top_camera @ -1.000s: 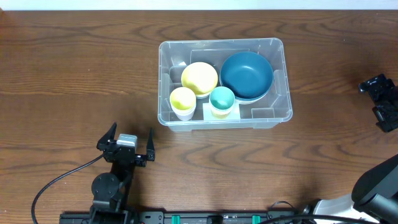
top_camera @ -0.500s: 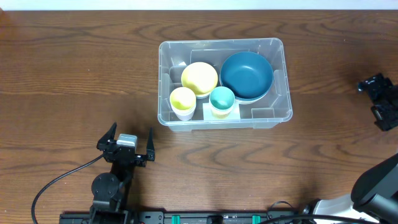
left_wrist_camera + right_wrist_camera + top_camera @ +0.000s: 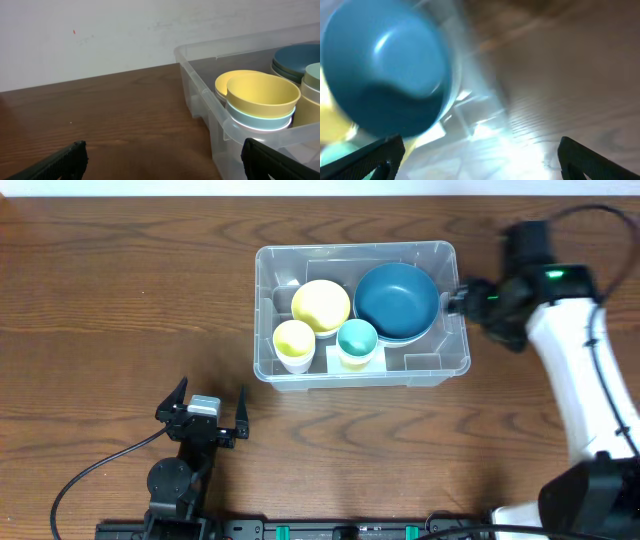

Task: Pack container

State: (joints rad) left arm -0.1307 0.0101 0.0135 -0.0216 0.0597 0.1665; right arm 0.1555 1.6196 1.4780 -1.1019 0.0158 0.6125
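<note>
Overhead, the container (image 3: 432,362) sits about midway between the left and right edges of the table (image 3: 120,300), nearer the far edge than the near one. It already holds a dark blue bowl (image 3: 396,300) at its right end, a yellow bowl (image 3: 320,305) beside that, and a yellow cup (image 3: 294,340) and a teal cup (image 3: 357,338) along its near wall.

The right pincer (image 3: 462,298) is at the container's short wall, the one facing the right edge of the table. Its wrist view is badly blurred, but the two fingertips stand wide apart at the bottom corners, so the jaws are spread and grip nothing; whether a finger touches the plastic I cannot tell. The left pincer (image 3: 211,405) rests well apart from the container, close to the near edge and left of centre, its jaws also spread and empty.

Judging by its look, the container is thin clear plastic: light in itself, smooth and likely slippery, with walls that would bow under a squeeze. The crockery inside adds weight, more of it at the right end, and may slide or knock together if the container tips. The rolled rim seems the stiffest part, so the best hold is probably a pinch over the rim at a short wall, one finger inside and one outside, clear of the bowl. Pushing or dragging low on the wall would be safer than lifting from one end.
</note>
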